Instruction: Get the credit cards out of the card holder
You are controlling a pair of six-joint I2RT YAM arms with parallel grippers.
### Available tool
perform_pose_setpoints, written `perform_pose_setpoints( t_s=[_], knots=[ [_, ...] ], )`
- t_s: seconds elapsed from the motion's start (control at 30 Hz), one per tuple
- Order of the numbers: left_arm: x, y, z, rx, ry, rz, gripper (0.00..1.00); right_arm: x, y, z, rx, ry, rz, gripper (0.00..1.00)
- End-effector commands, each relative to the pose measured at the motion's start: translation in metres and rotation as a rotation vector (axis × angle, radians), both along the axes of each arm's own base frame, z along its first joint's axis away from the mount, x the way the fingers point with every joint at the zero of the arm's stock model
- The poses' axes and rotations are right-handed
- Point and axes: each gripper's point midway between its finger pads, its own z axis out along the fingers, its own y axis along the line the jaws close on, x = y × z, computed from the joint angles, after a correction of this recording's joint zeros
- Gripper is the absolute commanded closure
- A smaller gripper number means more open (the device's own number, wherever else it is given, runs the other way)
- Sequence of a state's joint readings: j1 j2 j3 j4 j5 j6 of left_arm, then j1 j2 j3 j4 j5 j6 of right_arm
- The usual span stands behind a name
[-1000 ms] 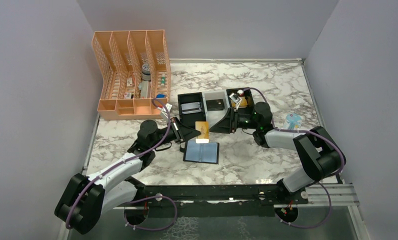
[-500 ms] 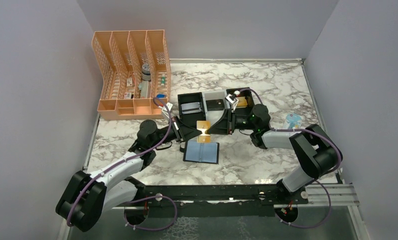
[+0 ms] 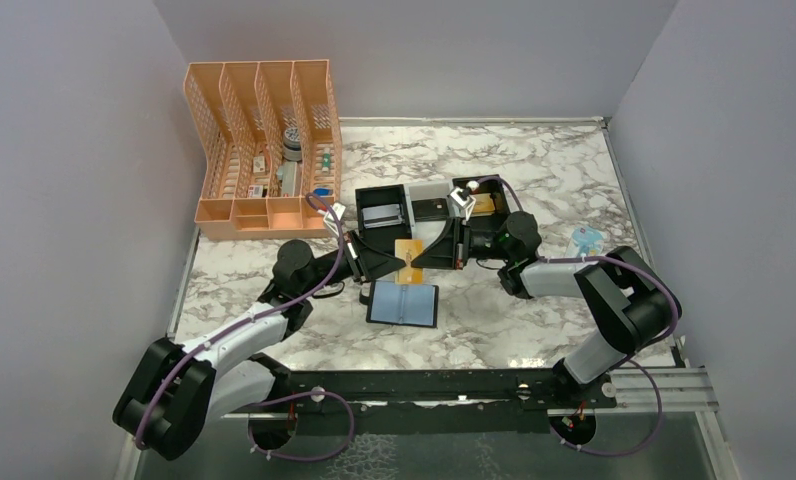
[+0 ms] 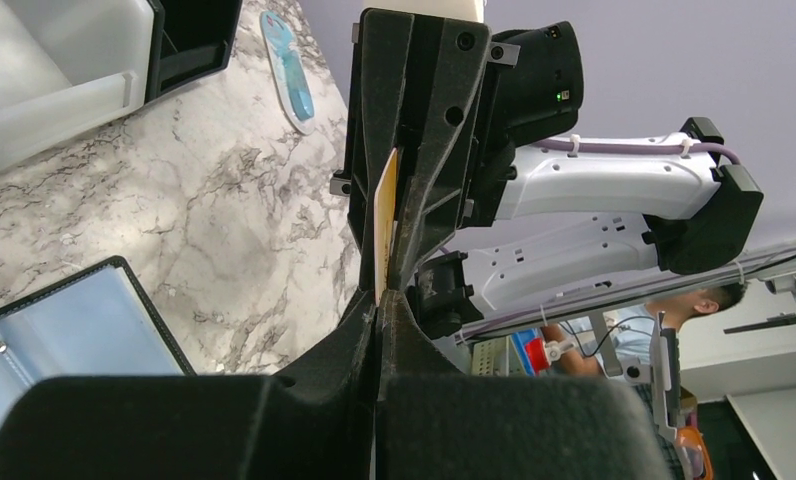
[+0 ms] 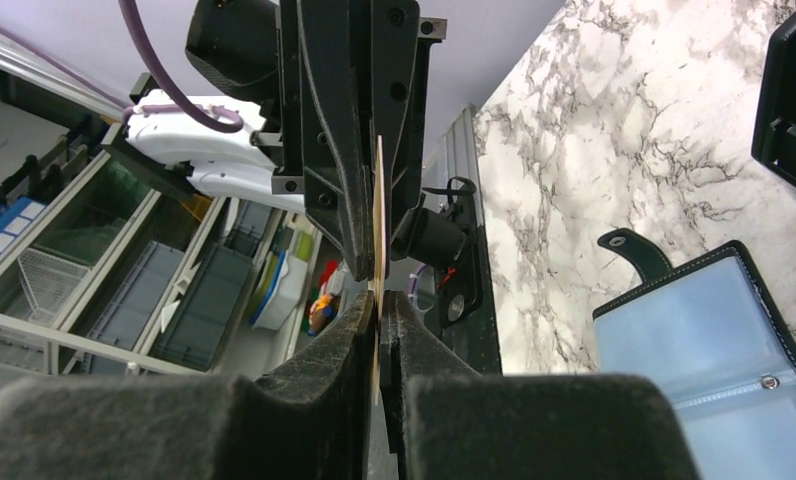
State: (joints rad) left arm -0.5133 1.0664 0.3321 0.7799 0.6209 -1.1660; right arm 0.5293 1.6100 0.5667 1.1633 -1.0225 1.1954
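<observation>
Thin tan credit card (image 3: 406,262), likely light, stiff, slick, is held high above the open card holder (image 3: 403,304), left jaws and right jaws both clenched on opposite ends; pinch flat faces near an edge.

**Desk:** How's the light on the overhead?

**Operator:** Bright and even from above. I see soft shadows under both arms on the table (image 3: 554,160), and a glare patch at its near edge.

**Desk:** And the wrist cameras?

**Operator:** The left fingers (image 4: 224,430) and right fingers (image 5: 534,430) loom soft and out of focus along the bottom. The credit card (image 4: 385,215) reads sharp. On my right wrist view the marble runs bright at top right.
</observation>
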Motion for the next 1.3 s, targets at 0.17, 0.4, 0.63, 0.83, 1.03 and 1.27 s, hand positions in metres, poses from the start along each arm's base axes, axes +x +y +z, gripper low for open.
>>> perform_pose_setpoints(
  t_s=[0.17, 0.4, 0.63, 0.83, 1.03, 1.27],
  knots=[
    [-0.009, -0.004, 0.005, -0.019, -0.029, -0.063, 1.0, -0.005, 0.001, 0.006, 0.026, -0.027, 0.023, 0.87],
    [-0.011, -0.004, 0.007, -0.024, -0.043, -0.068, 1.0, -0.004, 0.002, 0.008, 0.027, -0.025, 0.024, 0.93],
    [-0.012, -0.003, 0.006, -0.02, -0.064, -0.065, 0.95, 0.002, 0.001, 0.009, 0.007, -0.064, -0.028, 0.99],
    [-0.008, 0.005, -0.002, -0.03, -0.023, 0.014, 0.28, 0.033, -0.007, 0.0, -0.146, -0.125, -0.247, 0.99],
    [-0.005, 0.008, -0.01, 0.003, -0.004, 0.044, 0.01, 0.056, -0.025, 0.003, -0.28, -0.238, -0.42, 0.99],
    [0.001, 0.012, -0.023, 0.081, 0.005, 0.086, 0.01, 0.09, -0.076, 0.016, -0.46, -0.405, -0.749, 0.99]
  ],
)
